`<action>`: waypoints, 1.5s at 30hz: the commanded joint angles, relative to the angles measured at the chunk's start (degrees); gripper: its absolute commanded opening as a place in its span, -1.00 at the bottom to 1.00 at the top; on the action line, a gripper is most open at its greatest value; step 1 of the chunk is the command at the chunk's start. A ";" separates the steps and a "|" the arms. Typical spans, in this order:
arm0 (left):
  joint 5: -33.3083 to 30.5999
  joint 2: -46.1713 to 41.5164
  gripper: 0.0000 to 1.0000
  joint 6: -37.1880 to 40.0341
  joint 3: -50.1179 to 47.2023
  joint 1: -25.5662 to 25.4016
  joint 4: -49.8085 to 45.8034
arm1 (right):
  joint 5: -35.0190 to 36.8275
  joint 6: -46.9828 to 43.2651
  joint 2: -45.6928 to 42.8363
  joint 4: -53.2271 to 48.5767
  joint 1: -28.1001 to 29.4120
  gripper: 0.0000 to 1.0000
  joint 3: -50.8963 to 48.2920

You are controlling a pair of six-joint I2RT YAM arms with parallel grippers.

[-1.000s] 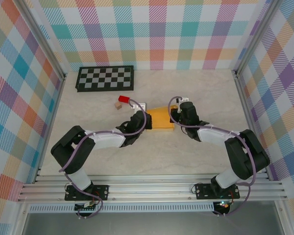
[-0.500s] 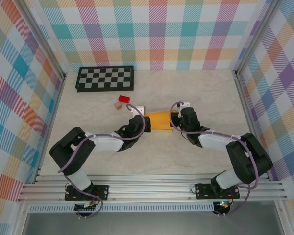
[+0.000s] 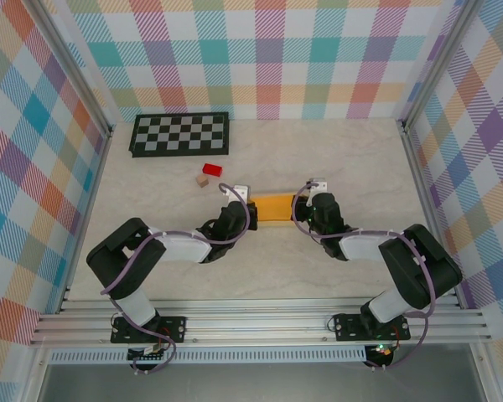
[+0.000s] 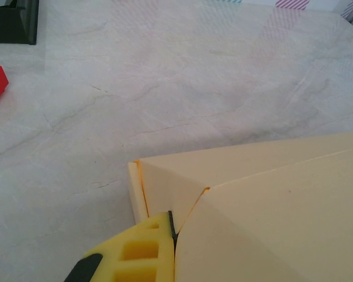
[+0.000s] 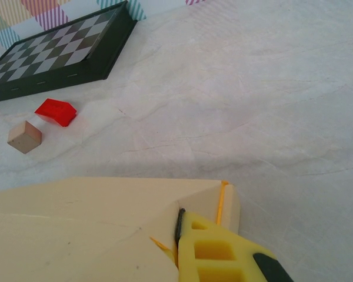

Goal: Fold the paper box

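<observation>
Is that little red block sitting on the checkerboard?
No, the red block lies on the bare table, apart from the checkerboard.

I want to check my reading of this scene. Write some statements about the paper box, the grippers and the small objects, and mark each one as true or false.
1. The left gripper and the right gripper each pinch one end of the paper box. True.
2. The red block lies on the checkerboard. False: it lies on the table, nearer the arms than the board.
3. The tan cube sits beside the red block, apart from the box. True.
4. The paper box rests against the checkerboard. False: bare table separates them.
</observation>
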 commanded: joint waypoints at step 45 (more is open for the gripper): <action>-12.98 4.32 -1.00 9.75 -5.59 -6.27 -6.17 | -9.13 1.45 2.03 -66.43 -0.05 0.34 35.43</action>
